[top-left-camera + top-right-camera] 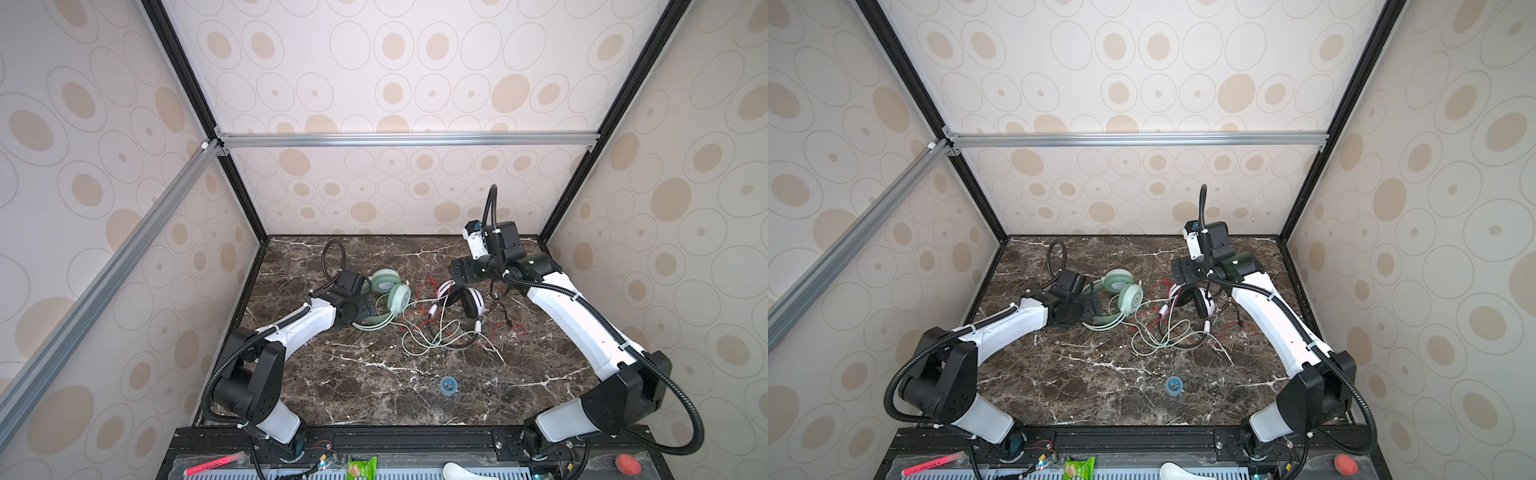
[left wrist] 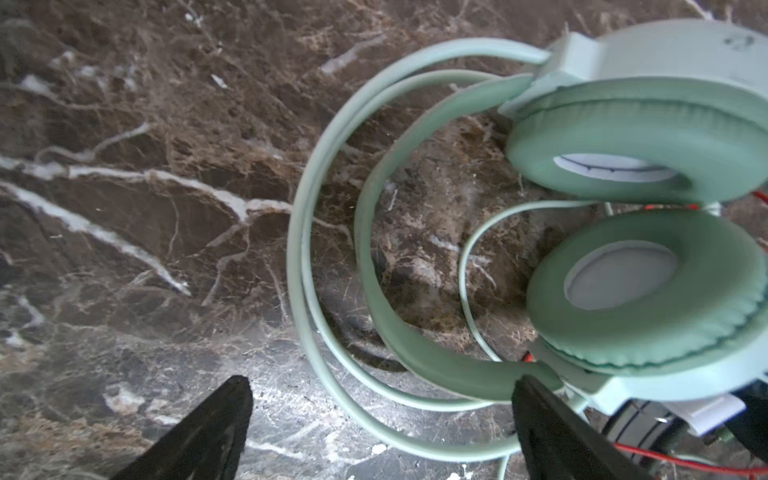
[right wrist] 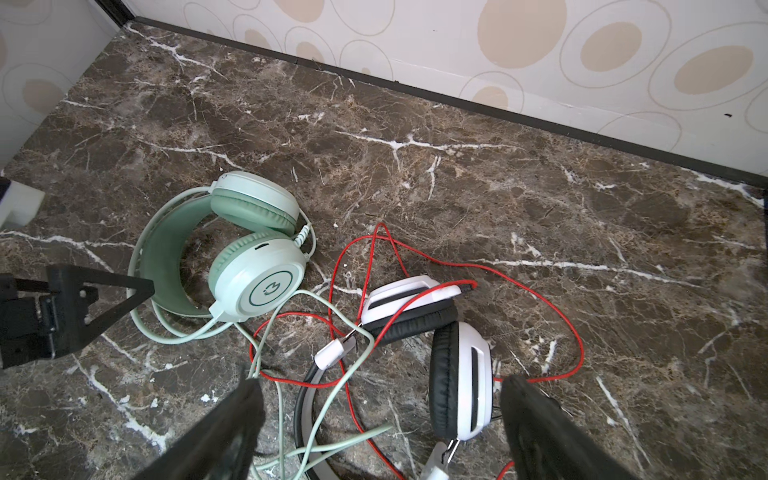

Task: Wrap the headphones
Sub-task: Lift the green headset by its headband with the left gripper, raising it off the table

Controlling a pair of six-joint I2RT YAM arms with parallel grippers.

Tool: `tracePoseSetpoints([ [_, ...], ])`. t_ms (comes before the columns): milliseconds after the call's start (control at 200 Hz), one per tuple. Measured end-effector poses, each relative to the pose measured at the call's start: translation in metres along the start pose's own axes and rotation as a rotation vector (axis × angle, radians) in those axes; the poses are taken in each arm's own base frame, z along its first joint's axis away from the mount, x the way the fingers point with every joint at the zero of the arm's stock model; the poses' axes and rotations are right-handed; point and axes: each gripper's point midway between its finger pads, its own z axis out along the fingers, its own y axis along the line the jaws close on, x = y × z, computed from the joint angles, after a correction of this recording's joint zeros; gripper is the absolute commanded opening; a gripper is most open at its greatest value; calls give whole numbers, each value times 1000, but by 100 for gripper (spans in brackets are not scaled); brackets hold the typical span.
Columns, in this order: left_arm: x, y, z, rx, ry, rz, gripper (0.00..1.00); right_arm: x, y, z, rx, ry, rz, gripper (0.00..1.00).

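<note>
So, nearest is a small blue round thing [image 1: 449, 385], then the mint cord [image 2: 462, 270] and red cord [image 3: 377, 226] tangled mid-table. Behind them sit the mint headset [image 1: 392, 291] on the left and the white-and-black headset [image 1: 467, 297] on the right. The left gripper [image 2: 382, 415] is at the mint headband, jaws wide apart and empty. The right gripper [image 3: 378, 415] hovers over the white one, also spread and empty. I'd separate the cords before winding either.

Both top views: high over the near edge, facing down and back, whole table [image 1: 374, 395] in frame. Left wrist: very close, mint headset [image 2: 640, 137] ahead of jaws. Right wrist: farther off; white headset [image 3: 478, 374] between jaws, mint headset beyond, shared with left wrist.
</note>
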Motion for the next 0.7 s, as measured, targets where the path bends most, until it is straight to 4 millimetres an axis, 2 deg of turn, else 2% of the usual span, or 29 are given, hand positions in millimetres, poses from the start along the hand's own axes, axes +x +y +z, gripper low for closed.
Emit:
tracePoseSetpoints([
  [160, -3, 5, 16, -41, 13, -47, 92, -2, 2, 2, -12, -5, 0, 92],
  [405, -3, 13, 42, -100, 44, -95, 78, 1, 1, 4, -8, -1, -1, 92],
  [540, 1, 18, 51, -124, 57, -127, 69, 4, -1, 5, 1, 6, -3, 92],
  [700, -3, 15, 55, -140, 42, -127, 60, 4, -4, 2, 11, 2, -1, 92],
])
